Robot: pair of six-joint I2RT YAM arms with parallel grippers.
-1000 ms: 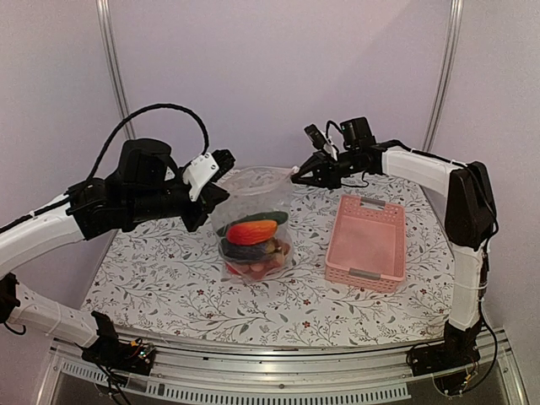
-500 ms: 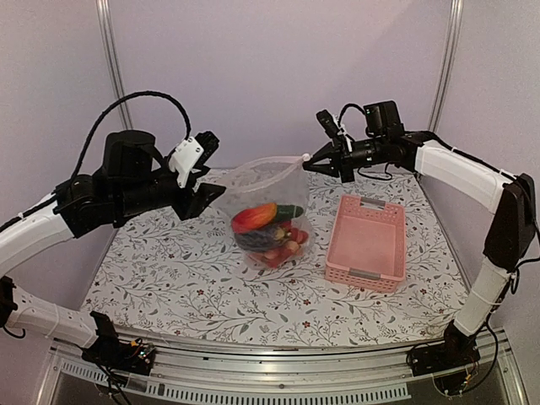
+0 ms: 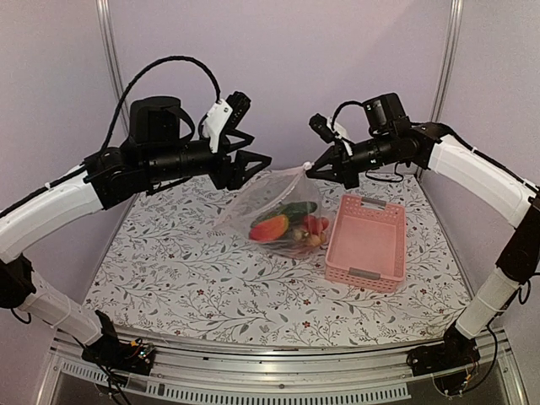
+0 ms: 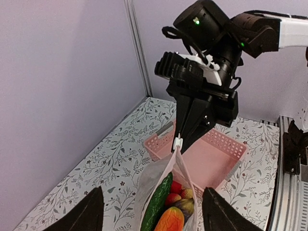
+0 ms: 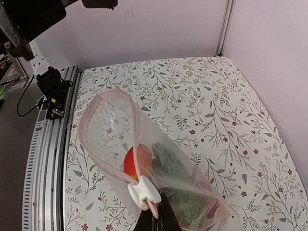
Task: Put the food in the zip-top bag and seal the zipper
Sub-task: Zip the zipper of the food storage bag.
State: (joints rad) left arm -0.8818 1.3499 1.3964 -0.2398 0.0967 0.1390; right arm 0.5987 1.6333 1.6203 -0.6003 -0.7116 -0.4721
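Note:
The clear zip-top bag hangs from my right gripper, which is shut on the bag's top corner just beside the white slider of the zipper. The mouth stands open in a loop. The food lies in the bag's bottom: a red-orange pepper, a green cucumber and red fruits. My left gripper is open, left of and above the bag, not touching it. In the left wrist view its dark fingers stand wide on either side of the bag.
An empty pink slotted basket sits on the flowered table, right beside the hanging bag. The frame's uprights stand at the back corners, and the table's aluminium rail runs along the near edge.
My left gripper let go of the bag, opened wide and rose. The right gripper moved the bag to the right, toward the basket, and the bag now hangs from it alone.

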